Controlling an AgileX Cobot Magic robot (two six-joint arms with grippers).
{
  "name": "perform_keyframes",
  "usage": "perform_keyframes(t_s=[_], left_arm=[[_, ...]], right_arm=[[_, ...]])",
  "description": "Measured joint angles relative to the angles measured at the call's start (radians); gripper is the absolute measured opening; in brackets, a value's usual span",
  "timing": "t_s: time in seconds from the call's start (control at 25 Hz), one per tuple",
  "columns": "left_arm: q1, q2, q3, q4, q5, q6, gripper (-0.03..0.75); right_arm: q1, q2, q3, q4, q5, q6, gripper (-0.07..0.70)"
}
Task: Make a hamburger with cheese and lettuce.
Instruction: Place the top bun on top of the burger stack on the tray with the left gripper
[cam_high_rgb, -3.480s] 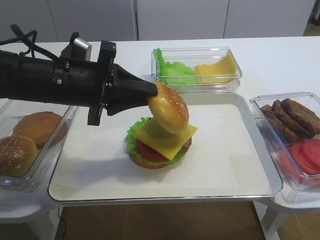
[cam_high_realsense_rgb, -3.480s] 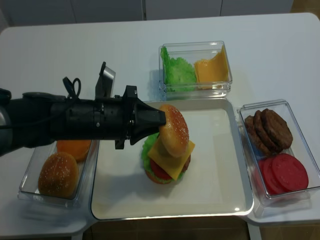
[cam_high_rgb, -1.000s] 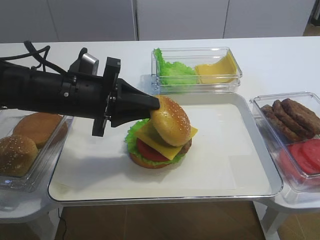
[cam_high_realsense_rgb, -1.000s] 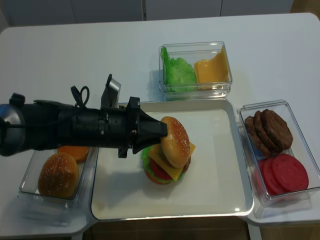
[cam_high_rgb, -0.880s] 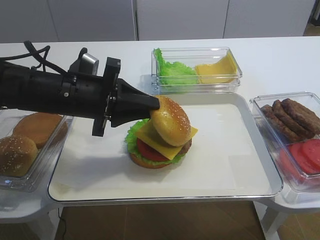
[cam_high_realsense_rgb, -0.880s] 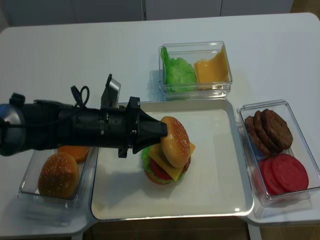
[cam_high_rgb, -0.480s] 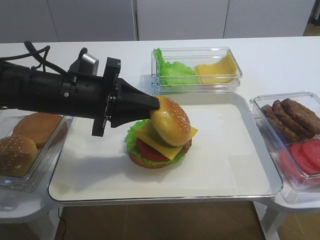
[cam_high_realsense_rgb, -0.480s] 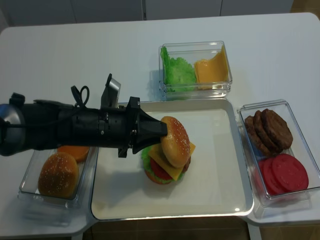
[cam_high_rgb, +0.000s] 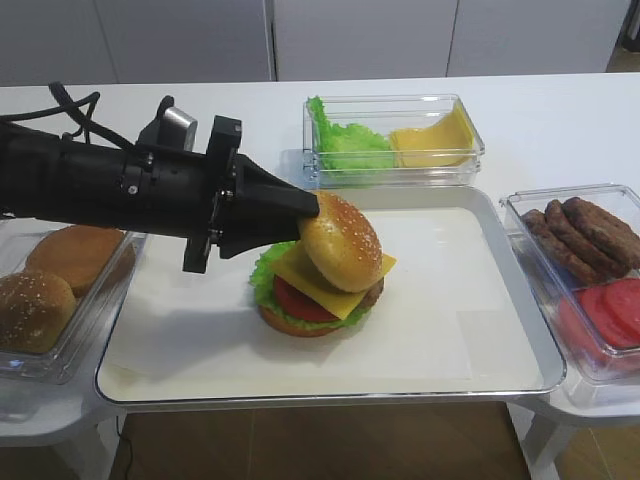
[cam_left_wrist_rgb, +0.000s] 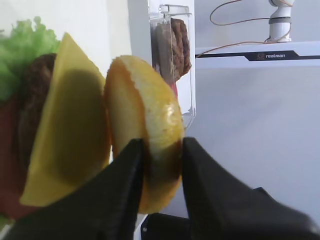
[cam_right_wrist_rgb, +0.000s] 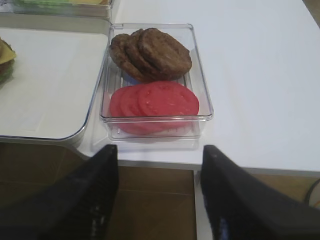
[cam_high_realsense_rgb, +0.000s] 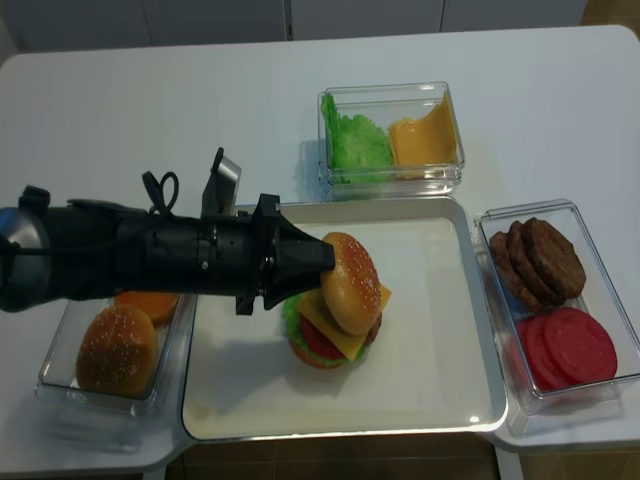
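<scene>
Black tubular left arm (cam_high_rgb: 90, 185), looped black cables, silver wrist camera, tapered black jaws.

The left gripper (cam_high_rgb: 308, 212) came down toward frame centre, lowering the sesame top bun (cam_high_rgb: 341, 241) from above the hamburger (cam_high_rgb: 318, 280) until it leaned tilted on the cheese (cam_high_rgb: 330, 278); in the last second its jaws eased slightly apart

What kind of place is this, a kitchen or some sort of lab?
Probably a lab or demo bench set up like a kitchen counter. A white table holds a tray with a hamburger, ringed by clear bins of patties, tomato slices and buns, all worked by a black robot arm.
</scene>
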Motion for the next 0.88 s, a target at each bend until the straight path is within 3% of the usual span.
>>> perform_keyframes(t_s=[0.4, 0.76, 0.88], left_arm=[[0.026, 0.000, 0.000, 0.044, -0.002, -0.002, 0.291], [0.027, 0.000, 0.000, 0.097, -0.004, -0.021, 0.300], [0.027, 0.000, 0.000, 0.101, -0.031, -0.037, 0.300]], right_arm=[[0.000, 0.000, 0.000, 0.000, 0.000, 0.000, 0.403], [0.000, 0.000, 0.000, 0.000, 0.000, 0.000, 0.403], [0.000, 0.000, 0.000, 0.000, 0.000, 0.000, 0.402]])
